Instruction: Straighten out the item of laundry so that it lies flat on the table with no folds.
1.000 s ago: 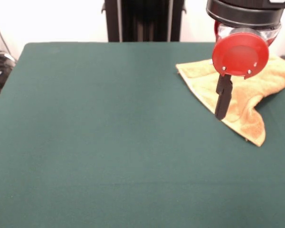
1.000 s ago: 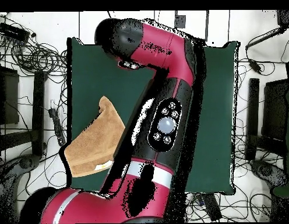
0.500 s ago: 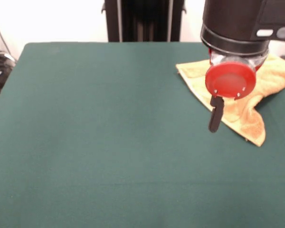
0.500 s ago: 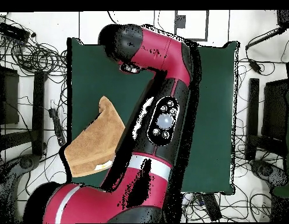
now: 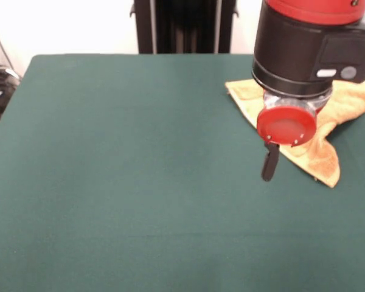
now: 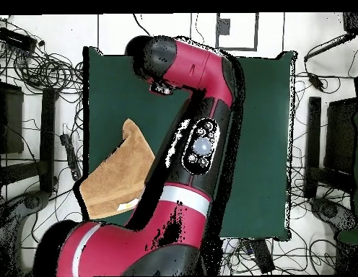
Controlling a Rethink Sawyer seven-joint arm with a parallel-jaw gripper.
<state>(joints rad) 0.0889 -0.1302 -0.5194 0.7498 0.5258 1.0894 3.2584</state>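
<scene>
The item of laundry (image 5: 326, 155), an orange-yellow terry towel, lies rumpled and folded over itself at the right side of the green table (image 5: 134, 158) in the front view, running out past the picture's right edge. My gripper (image 5: 267, 175) hangs as one dark bar just left of the towel's near left edge, over bare felt, holding nothing that I can see. The arm's black and red wrist hides the towel's middle. In the overhead view the towel (image 6: 120, 177) lies at the table's (image 6: 261, 144) left edge, and the arm's end (image 6: 162, 86) is farther up the table than the towel's pointed corner.
Cables and stands (image 6: 37, 68) surround the table in the overhead view. A black upright column (image 5: 182, 25) stands behind the far edge in the front view. The robot arm (image 6: 200, 144) stretches across the table's middle.
In the front view the gripper has moved down and left, from over the towel to over bare felt beside its left edge. The towel has not moved.
</scene>
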